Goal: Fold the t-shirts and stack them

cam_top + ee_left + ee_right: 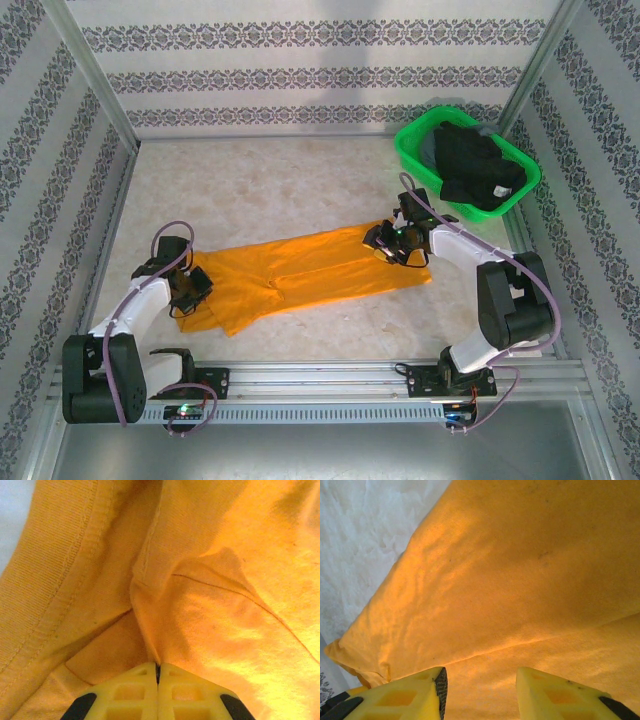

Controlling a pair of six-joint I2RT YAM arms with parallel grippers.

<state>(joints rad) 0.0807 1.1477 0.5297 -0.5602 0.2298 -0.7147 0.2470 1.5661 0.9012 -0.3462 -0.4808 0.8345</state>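
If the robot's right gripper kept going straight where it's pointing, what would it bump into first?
The orange t-shirt. The right gripper has its fingers apart and points at that cloth, with nothing in between. It looks very close, though the exact gap is hard to judge.

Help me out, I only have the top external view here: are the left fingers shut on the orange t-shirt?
Observer: Yes. In the left wrist view the left fingers are pressed together, and the orange t-shirt puckers into their tips.
Operator: Which part of the shirt is that?
Observer: It is beside a ribbed band with stitch lines, which looks like the collar or a hem.
Operator: And the right fingers?
Observer: The right fingers stand apart over flat orange cloth, gripping nothing that I can see.
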